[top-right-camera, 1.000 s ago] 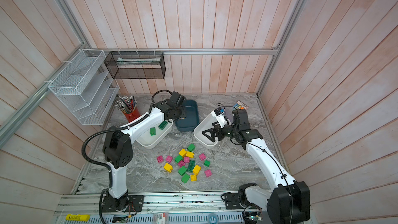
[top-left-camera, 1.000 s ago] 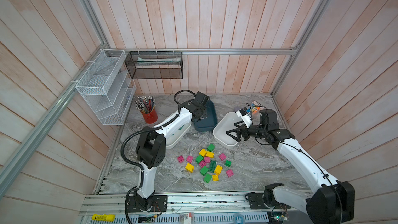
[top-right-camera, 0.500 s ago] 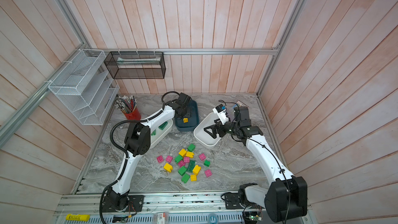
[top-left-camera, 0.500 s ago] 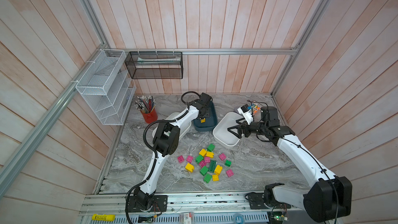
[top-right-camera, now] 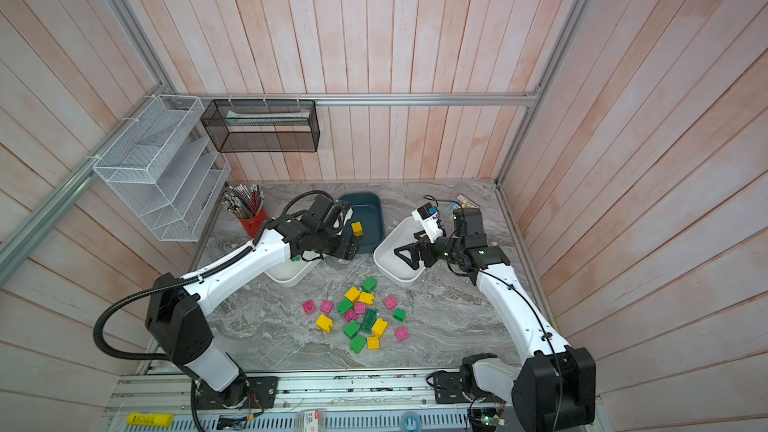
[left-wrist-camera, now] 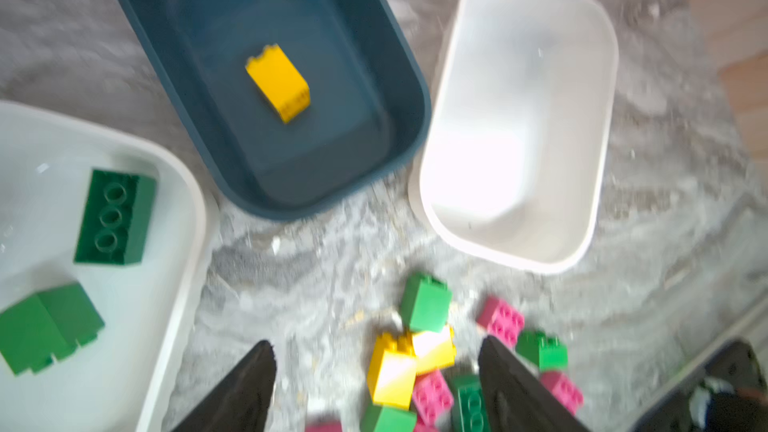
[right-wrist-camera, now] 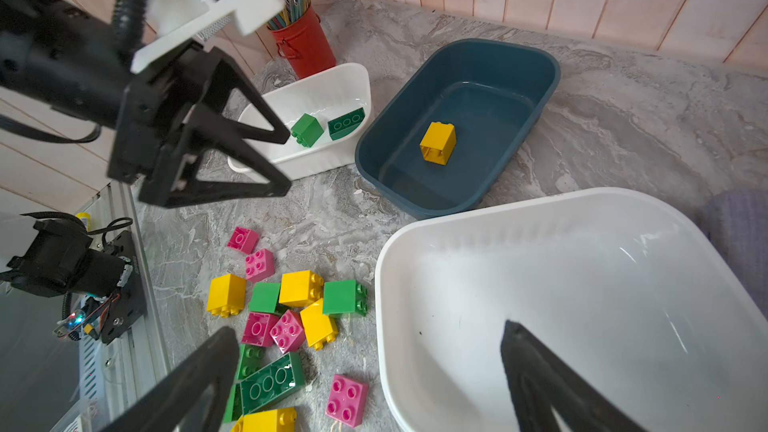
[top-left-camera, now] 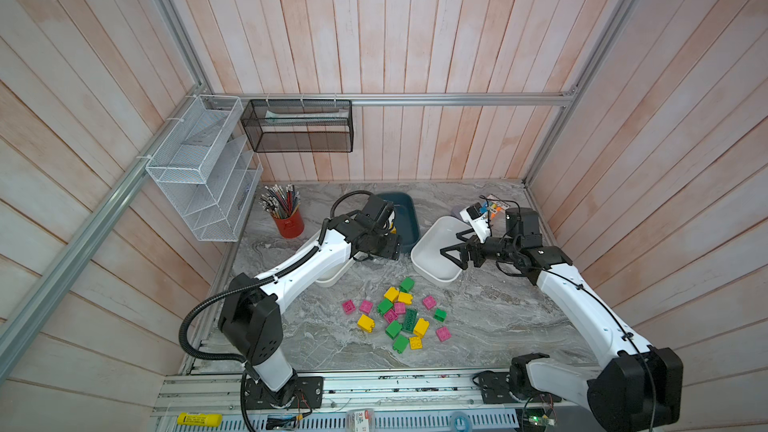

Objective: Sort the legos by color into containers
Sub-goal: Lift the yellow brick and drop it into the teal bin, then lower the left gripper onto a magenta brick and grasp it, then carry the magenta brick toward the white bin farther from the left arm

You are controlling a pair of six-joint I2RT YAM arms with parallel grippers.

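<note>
Walls [top-left-camera: 415, 35]: clad on three sides in pale pink-white wooden planks, evenly lit
Frame: aluminium rails [top-left-camera: 415, 98] are fixed along the walls and corners
Bench [top-left-camera: 490, 326]: surfaced in grey marbled stone
Storage: a white wire rack [top-left-camera: 199, 168] and a black mesh basket [top-left-camera: 297, 126] are hung on the walls
Corner: a red pencil cup [top-left-camera: 289, 226] is stood below the rack

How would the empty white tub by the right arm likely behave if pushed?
The white tub looks like thin plastic, so probably light yet stiff. Being wide and shallow on the smooth tabletop, it would likely slide rather than tip.
</note>
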